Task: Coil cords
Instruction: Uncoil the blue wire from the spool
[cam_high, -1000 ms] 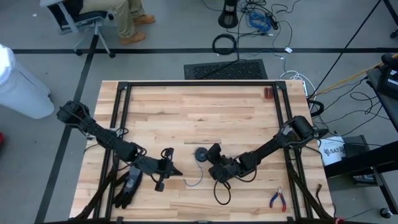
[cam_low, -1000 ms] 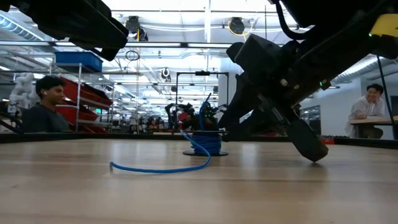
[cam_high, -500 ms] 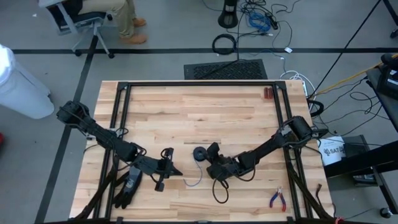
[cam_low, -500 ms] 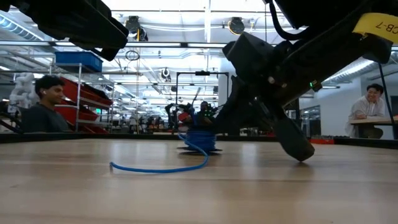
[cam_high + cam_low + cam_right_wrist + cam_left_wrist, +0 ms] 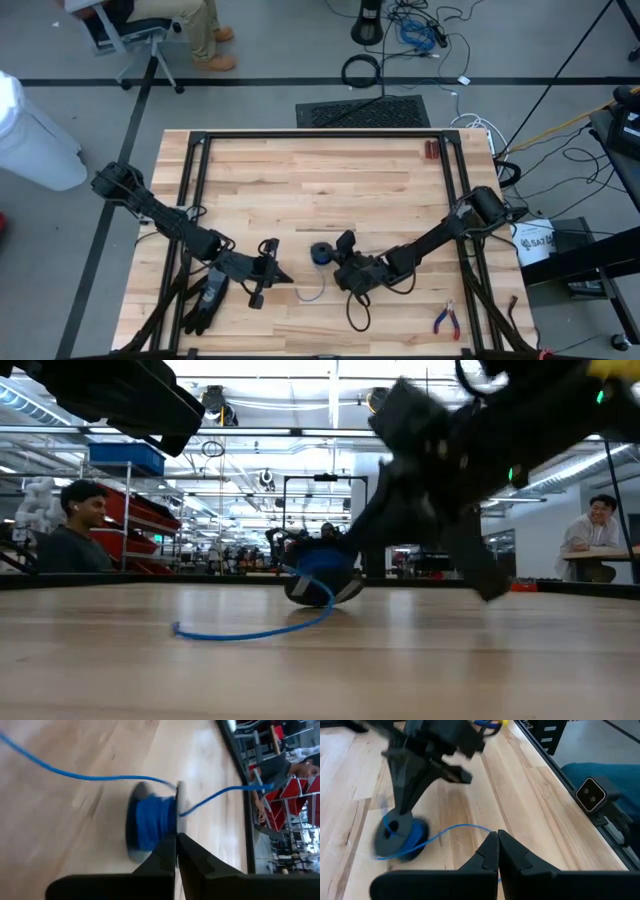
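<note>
Black glove (image 5: 204, 300) — flat near the surface's (image 5: 300, 180) front-left corner, apart from the work.

Left hand (image 5: 284, 274) — fingers pressed together, holding nothing, well above the front-centre of the surface just beside the wire's loose end; judged to be waiting, or placed to steady the tail.

Cords (image 5: 319, 253) — one thin blue wire, mostly wound on a small dark spool (image 5: 318, 582) at the front-centre; in the low view the spool is tipped off level. Its free tail (image 5: 250, 630) curves over the wood toward the left hand.

Right hand (image 5: 334, 262) — fingers closed, tips against the spool; whether they pinch its rim or the wire cannot be told. Likely held there to turn or anchor the spool.

Red-handled pliers (image 5: 445, 320) — near the front-right corner, untouched.
</note>
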Tool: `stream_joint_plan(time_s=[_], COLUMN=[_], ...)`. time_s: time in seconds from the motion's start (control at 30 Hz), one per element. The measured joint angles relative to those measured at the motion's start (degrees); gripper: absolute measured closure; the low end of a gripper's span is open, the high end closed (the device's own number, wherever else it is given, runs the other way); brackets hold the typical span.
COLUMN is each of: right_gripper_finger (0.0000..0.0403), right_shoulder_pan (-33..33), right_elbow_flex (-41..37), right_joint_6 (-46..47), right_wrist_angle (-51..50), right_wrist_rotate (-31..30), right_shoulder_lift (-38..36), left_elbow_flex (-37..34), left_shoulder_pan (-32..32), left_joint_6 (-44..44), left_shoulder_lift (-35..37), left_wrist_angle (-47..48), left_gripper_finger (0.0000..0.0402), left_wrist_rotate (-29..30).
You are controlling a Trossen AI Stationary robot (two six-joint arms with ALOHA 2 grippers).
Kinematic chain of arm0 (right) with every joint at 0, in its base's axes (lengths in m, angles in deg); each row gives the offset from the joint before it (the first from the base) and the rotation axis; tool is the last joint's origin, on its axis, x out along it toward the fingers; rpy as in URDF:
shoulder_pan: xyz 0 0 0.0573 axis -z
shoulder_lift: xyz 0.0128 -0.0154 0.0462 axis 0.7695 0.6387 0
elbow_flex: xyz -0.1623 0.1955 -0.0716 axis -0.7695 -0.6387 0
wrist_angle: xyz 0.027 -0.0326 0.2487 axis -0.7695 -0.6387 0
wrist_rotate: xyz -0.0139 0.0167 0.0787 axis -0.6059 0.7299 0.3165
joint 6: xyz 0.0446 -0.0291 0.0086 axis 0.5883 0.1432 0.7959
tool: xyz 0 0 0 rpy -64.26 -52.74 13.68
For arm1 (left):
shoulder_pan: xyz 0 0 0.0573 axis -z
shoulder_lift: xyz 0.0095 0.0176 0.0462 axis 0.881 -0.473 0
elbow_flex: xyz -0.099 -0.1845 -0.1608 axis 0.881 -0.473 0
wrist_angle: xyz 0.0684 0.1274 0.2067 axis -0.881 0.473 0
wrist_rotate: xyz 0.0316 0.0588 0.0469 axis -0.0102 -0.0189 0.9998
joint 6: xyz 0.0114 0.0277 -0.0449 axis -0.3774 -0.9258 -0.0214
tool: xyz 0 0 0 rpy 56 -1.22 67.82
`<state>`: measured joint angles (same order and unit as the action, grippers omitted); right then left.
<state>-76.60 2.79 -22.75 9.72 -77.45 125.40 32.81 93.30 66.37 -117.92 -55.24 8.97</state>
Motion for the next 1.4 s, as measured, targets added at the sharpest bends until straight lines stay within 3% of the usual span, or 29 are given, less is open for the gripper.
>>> stream_joint_plan(time_s=[0.4, 0.6, 0.8, 1.1, 1.23, 1.4], right_gripper_finger=[0.0402, 0.0402, 0.0402, 0.0402, 0.0402, 0.0403], right_shoulder_pan=[-3.2, -4.6, -6.1, -8.7, -9.3, -9.5], right_elbow_flex=[0.1, 0.1, 0.1, 0.1, 0.2, 0.2], right_joint_6=[6.7, 5.0, 2.3, 3.9, 4.1, 5.7], right_wrist_angle=[-1.1, -1.8, -2.2, -2.5, -2.5, -2.5], right_wrist_rotate=[-0.6, -5.9, -10.8, -10.9, -10.9, -10.9], right_shoulder_lift=[-7.3, -8.8, -9.9, -13.7, -14.8, -15.7], left_elbow_flex=[0.0, 0.0, 0.0, 0.0, 3.6, 13.2], left_shoulder_pan=[0.0, 0.2, 1.4, 3.9, 4.9, 5.4], left_joint_6=[0.0, -0.2, -3.3, -10.9, -17.5, -24.1], left_shoulder_lift=[0.0, 0.0, 0.0, 0.0, 0.0, 0.0], left_wrist_angle=[-1.4, -5.6, -9.6, -16.3, -11.8, -2.6], left_gripper_finger=[0.04, 0.04, 0.04, 0.04, 0.04, 0.0395], left_wrist_rotate=[0.4, 0.7, 4.2, 9.9, 10.3, 12.7])
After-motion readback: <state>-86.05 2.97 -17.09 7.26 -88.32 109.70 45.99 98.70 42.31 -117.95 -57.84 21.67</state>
